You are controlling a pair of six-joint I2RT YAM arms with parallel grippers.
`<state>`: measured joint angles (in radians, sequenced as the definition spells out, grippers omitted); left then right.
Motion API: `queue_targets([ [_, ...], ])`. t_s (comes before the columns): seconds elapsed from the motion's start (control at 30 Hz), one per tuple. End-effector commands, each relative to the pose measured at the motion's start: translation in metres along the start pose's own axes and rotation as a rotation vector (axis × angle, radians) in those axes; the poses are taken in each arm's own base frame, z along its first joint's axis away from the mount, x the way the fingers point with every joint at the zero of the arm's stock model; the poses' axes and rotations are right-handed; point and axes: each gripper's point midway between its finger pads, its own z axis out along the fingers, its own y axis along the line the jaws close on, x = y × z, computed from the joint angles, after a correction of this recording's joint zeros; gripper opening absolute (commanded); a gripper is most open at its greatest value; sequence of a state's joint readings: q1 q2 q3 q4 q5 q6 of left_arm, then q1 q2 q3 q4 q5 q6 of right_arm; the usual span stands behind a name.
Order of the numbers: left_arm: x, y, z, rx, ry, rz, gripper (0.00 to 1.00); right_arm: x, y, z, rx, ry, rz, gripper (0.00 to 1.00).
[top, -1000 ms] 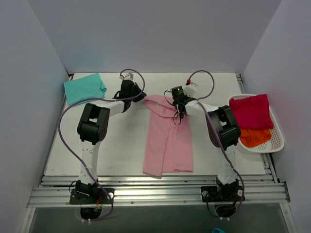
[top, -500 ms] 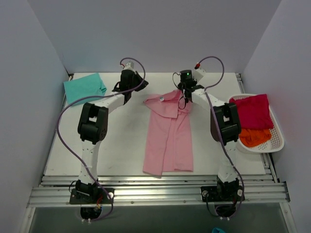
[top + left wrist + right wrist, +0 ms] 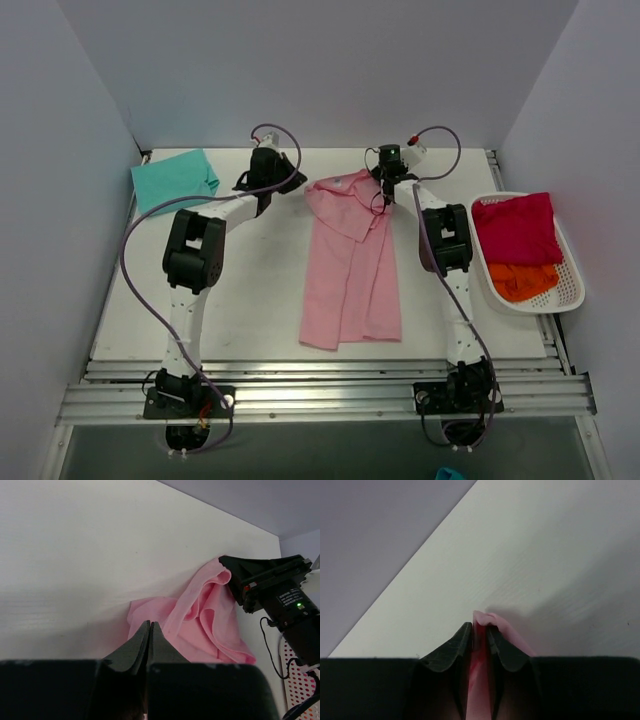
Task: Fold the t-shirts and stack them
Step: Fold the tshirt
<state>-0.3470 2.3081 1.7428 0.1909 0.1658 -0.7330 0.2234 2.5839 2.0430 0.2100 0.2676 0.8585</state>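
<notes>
Since a second ago the right end effector (image 3: 479, 630) has carried the top edge of the pink shirt (image 3: 350, 280) farther toward 12 o'clock, and the cloth now lies longer and straighter down the middle of the counter (image 3: 250, 290). Its fingers are pinching a fold of that pink cloth near the collar. The left end effector (image 3: 148, 630) is pressed together with nothing in it, hovering just short of the shirt's 10 o'clock corner. The shirt runs from 12 toward 6 o'clock, still bunched and doubled over at the top. It looks light, limp and thin, so it will likely sag and drag wherever it is lifted from one point. A hold at each shoulder or each hem corner should keep it flat. A teal shirt (image 3: 175, 180) lies folded at 10 o'clock. A red shirt (image 3: 515, 228) and an orange shirt (image 3: 525, 282) wait in a white basket (image 3: 572, 298) at 3 o'clock. The counter is smooth, matte white, probably offering little grip on cloth. Plain pale walls (image 3: 300, 70) close it in on three sides.
</notes>
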Motion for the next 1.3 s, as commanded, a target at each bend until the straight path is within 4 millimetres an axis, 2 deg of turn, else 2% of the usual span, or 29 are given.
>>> queue_targets([
  [0.0, 0.001, -0.002, -0.005, 0.020, 0.005, 0.027, 0.02, -0.008, 0.008, 0.003, -0.022, -0.007, 0.026, 0.16],
  [0.03, -0.002, -0.004, -0.008, 0.022, -0.002, 0.027, 0.02, -0.013, 0.013, 0.001, -0.042, -0.013, 0.023, 0.43],
  [0.1, 0.001, -0.002, -0.011, 0.014, 0.002, 0.030, 0.02, -0.022, 0.026, -0.003, -0.087, -0.030, 0.022, 0.71],
  [0.13, -0.002, -0.005, -0.014, 0.018, -0.005, 0.031, 0.02, -0.030, 0.032, -0.009, -0.104, -0.043, 0.010, 0.93],
  [0.2, 0.000, -0.006, -0.016, 0.018, 0.000, 0.032, 0.02, -0.044, 0.045, -0.019, -0.150, -0.076, 0.010, 0.96],
  [0.23, -0.002, -0.009, -0.018, 0.023, -0.004, 0.033, 0.02, -0.062, 0.057, -0.032, -0.179, -0.105, 0.016, 0.96],
  [0.27, -0.001, -0.010, -0.019, 0.024, -0.001, 0.033, 0.02, -0.062, 0.052, -0.037, -0.173, -0.108, -0.009, 0.97],
  [0.3, -0.001, -0.012, -0.021, 0.027, -0.002, 0.029, 0.02, -0.071, 0.058, -0.045, -0.186, -0.132, -0.010, 0.97],
  [0.33, 0.000, -0.014, -0.022, 0.030, -0.003, 0.031, 0.02, -0.091, 0.069, -0.062, -0.207, -0.164, -0.005, 0.97],
  [0.4, 0.004, -0.016, -0.023, 0.031, 0.002, 0.031, 0.02, -0.094, 0.063, -0.076, -0.195, -0.167, -0.028, 0.97],
  [0.43, 0.005, -0.018, -0.024, 0.032, 0.005, 0.034, 0.02, -0.114, 0.070, -0.095, -0.208, -0.198, -0.014, 0.97],
  [0.47, 0.007, -0.020, -0.024, 0.033, 0.009, 0.032, 0.02, -0.105, 0.056, -0.098, -0.185, -0.185, -0.026, 0.97],
  [0.5, 0.008, -0.021, -0.025, 0.032, 0.014, 0.030, 0.14, -0.108, 0.054, -0.106, -0.186, -0.192, -0.025, 0.97],
  [0.53, 0.010, -0.023, -0.026, 0.035, 0.019, 0.030, 0.24, -0.124, 0.060, -0.125, -0.208, -0.220, -0.012, 0.98],
  [0.57, 0.013, -0.026, -0.026, 0.039, 0.021, 0.031, 0.37, -0.126, 0.058, -0.131, -0.212, -0.230, -0.012, 0.98],
  [0.6, 0.015, -0.026, -0.027, 0.034, 0.019, 0.029, 0.67, -0.116, 0.045, -0.133, -0.191, -0.213, -0.027, 0.97],
  [0.63, 0.017, -0.028, -0.029, 0.034, 0.019, 0.028, 0.79, -0.126, 0.047, -0.146, -0.200, -0.227, -0.020, 0.98],
  [0.67, 0.018, -0.029, -0.030, 0.035, 0.017, 0.029, 0.87, -0.126, 0.044, -0.150, -0.197, -0.225, -0.020, 0.97],
  [0.7, 0.021, -0.034, -0.031, 0.039, 0.017, 0.026, 0.91, -0.120, 0.036, -0.153, -0.181, -0.212, -0.024, 0.97],
  [0.73, 0.022, -0.034, -0.032, 0.040, 0.016, 0.025, 0.93, -0.125, 0.037, -0.161, -0.187, -0.220, -0.019, 0.98],
  [0.8, 0.023, -0.041, -0.034, 0.054, 0.011, 0.027, 0.93, -0.123, 0.033, -0.169, -0.188, -0.216, -0.018, 0.98],
  [0.9, 0.025, -0.044, -0.035, 0.056, 0.011, 0.025, 0.93, -0.121, 0.028, -0.175, -0.180, -0.212, -0.017, 0.97],
  [1.07, 0.027, -0.047, -0.033, 0.061, 0.004, 0.027, 0.91, -0.116, 0.021, -0.179, -0.177, -0.202, -0.017, 0.98],
  [1.27, 0.034, -0.049, -0.021, 0.068, 0.015, 0.029, 0.88, -0.106, 0.009, -0.180, -0.169, -0.185, -0.015, 0.97],
])
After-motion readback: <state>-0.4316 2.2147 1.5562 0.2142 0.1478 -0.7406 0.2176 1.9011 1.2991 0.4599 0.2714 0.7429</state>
